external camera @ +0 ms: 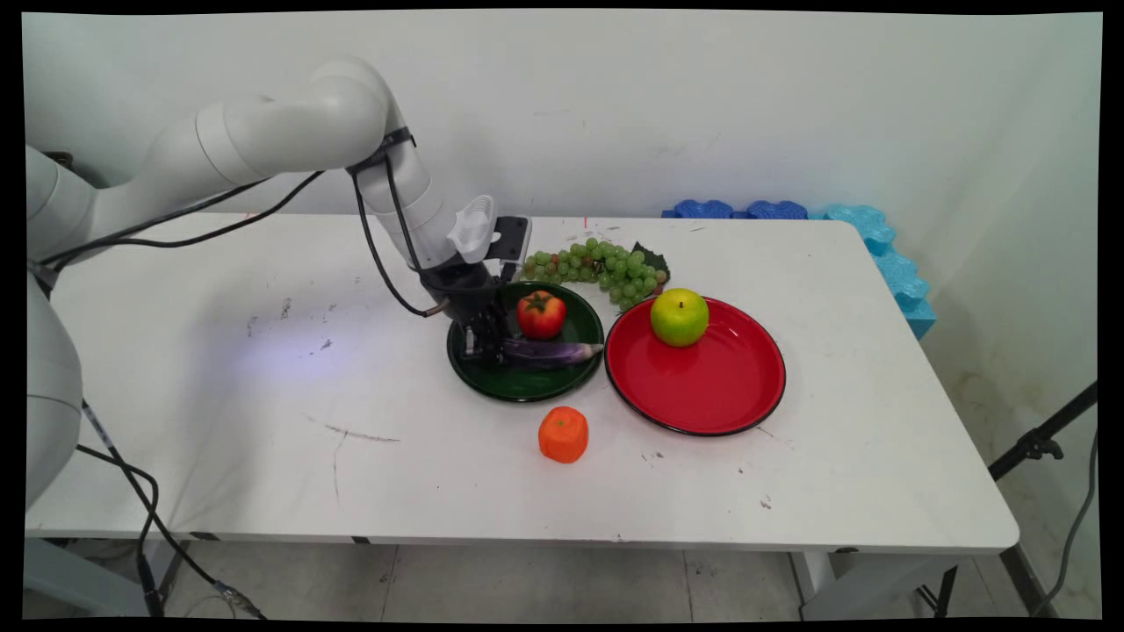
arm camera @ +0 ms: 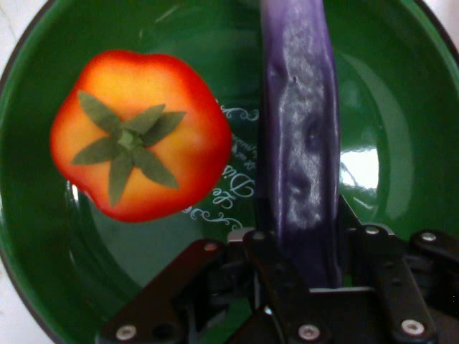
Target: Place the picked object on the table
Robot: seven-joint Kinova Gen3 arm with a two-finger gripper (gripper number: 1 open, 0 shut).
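Two black fingers of my end effector (arm camera: 301, 251) pinch the purple eggplant (arm camera: 300, 129), which lies in the green plate (external camera: 527, 386) just beside the tomato (arm camera: 140, 136), while the apple (external camera: 679, 317) sits on the red plate (external camera: 702, 395).

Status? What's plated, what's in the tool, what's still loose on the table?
Plated: red tomato on the round dark green plate, green apple on the round red plate. In hand: black tool closed on the long purple eggplant, which lies on the green plate. Loose on the white table: orange fruit, bunch of green grapes.
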